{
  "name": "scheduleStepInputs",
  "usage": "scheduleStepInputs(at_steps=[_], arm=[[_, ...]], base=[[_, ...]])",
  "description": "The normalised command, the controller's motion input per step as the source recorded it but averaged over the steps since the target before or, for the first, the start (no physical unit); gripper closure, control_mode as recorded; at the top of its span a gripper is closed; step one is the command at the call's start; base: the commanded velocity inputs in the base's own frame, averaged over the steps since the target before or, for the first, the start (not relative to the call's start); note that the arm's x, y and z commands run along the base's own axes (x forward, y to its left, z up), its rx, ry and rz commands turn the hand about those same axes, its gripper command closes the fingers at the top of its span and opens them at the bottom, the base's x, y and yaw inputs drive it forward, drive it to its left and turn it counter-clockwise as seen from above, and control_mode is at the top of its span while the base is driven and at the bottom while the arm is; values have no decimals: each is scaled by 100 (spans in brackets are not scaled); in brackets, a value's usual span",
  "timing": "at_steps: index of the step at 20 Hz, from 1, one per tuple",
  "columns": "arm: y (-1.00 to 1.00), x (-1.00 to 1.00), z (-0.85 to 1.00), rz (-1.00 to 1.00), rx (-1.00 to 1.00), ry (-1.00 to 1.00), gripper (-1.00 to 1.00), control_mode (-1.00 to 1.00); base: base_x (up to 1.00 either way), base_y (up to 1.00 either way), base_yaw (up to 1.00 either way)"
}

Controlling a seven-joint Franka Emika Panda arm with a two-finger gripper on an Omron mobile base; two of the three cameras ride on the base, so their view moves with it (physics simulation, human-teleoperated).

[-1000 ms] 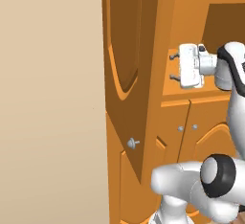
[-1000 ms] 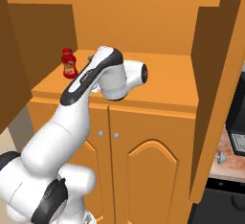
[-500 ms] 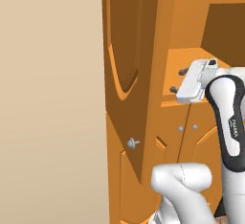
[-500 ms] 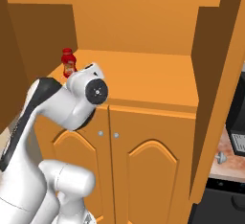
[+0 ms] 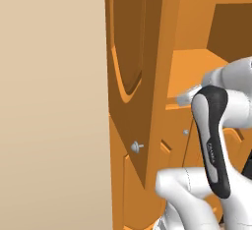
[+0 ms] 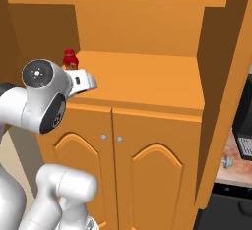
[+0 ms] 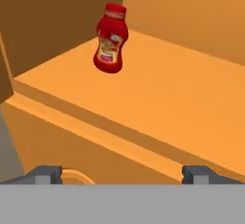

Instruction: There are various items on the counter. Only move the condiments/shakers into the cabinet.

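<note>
Step in hand, as judged: one condiment is delivered and the arm is between deliveries. The ketchup bottle point(image 7: 111, 39) is seen standing upright on the cabinet point(image 6: 147, 84) shelf, towards its rear corner by the side wall, cap up and label facing out. Nothing is touching it.

Gripper point(image 7: 122, 174): its two dark tips are seen wide apart at the bottom of the hand view, with nothing between them. It is held in front of the shelf's front edge, well apart from the bottle. In the right base view the hand point(image 6: 81, 82) is seen just outside the shelf, at its front near-side corner.

Container contents: the open middle shelf is seen to hold the ketchup bottle point(image 6: 70, 59) alone; the rest of the board is bare. The shelf above cannot be seen into. The lower double doors point(image 6: 118, 175) are shut. The upper door point(image 5: 133, 76) is swung wide open.

Next move, as judged: two items remain to be fetched, the black shaker and the mustard bottle. The arm would need to be drawn clear of the open door and turned to the surface point(image 6: 235, 167), a strip of which shows at the right edge of the right base view. The coffee machine is to be left alone.

Risk noted: the open door leaf stands close to the arm's elbow.
</note>
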Motion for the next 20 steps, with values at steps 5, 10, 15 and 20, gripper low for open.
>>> scheduleStepInputs(at_steps=[5,10,15,20], arm=[[-36,-48,-42,-28,-1,9,-100,-100],[-2,-40,-26,-17,0,0,-100,-100],[0,-8,-2,-1,0,0,-100,-100],[0,-19,-5,0,0,0,-100,100]], base=[[0,0,0],[0,0,0],[0,0,0],[-19,-4,0]])
